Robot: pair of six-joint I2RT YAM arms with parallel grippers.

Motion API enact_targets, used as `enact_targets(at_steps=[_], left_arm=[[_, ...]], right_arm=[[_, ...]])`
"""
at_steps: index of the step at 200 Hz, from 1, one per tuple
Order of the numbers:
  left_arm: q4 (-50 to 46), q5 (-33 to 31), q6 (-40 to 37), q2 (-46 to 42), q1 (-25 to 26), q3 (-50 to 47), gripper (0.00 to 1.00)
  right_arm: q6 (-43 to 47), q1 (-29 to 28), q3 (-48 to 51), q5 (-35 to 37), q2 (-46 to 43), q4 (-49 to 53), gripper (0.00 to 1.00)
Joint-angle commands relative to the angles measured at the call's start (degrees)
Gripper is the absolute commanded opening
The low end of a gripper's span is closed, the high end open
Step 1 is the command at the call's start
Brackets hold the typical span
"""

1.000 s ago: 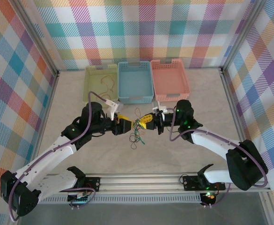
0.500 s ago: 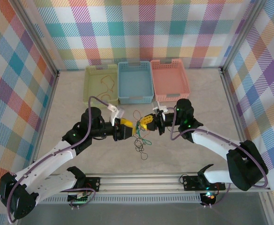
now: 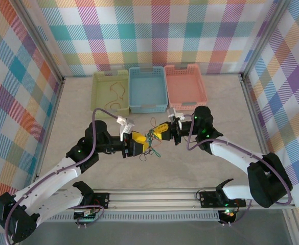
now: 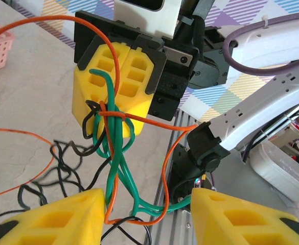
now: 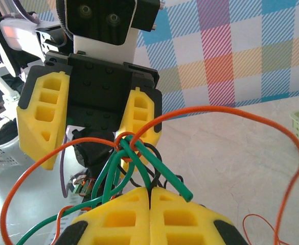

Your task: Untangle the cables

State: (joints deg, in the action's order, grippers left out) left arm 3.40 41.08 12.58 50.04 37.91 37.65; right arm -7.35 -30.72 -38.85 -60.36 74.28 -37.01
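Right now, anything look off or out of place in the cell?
Only the cables: orange, green and black strands are knotted in a tight clump at the right gripper, which is shut on them. The left gripper stands open around the hanging loops. Black slack trails on the table. Nothing looks spilled or broken.

Two arms meet mid-table, tips almost nose to nose. The left gripper, yellow-fingered, points right. The right gripper, also yellow-fingered, points left and sits slightly farther back. Between them is a small knot of cables in green, black and orange-red, with thin strands trailing onto the beige table just in front of the left fingertips. Three baskets stand side by side along the far edge: yellow-green basket, blue basket, pink basket. A loose orange-red cable lies in the yellow-green one. Plaid walls enclose the table.
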Motion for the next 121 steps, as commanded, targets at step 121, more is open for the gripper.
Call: enact_targets(at_steps=[121], left_arm=[[-4.69,-5.93,-6.17,3.07,1.11,6.63,0.47]], right_arm=[[-0.63,0.22,-1.30,-3.68,-0.98,-0.24,0.00]])
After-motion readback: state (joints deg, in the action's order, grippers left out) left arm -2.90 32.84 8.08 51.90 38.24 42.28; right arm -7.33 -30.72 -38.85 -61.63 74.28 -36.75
